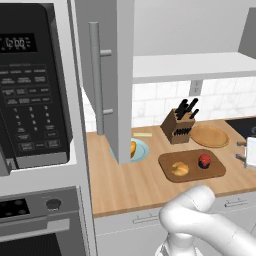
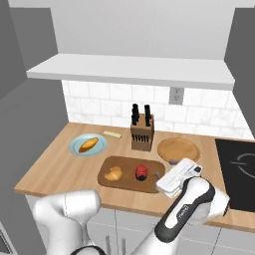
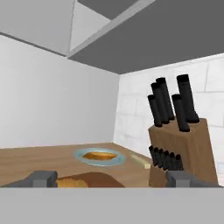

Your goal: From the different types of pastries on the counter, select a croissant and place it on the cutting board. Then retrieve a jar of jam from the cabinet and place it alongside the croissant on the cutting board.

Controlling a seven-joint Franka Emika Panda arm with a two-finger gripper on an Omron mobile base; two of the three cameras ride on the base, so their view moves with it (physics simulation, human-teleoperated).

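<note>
End effector [image 2: 160,175] beside jar of jam [image 2: 142,172], apart

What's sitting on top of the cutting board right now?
On the cutting board sit the croissant and, to its right, the jar of jam, slightly apart. In the right base view the robot's hand covers the board's right end, but the left base view shows that end bare.

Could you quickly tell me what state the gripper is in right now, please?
Gripper: open and holding nothing; its fingertips stand wide apart, with the croissant and the jar of jam both resting on the cutting board.
</note>
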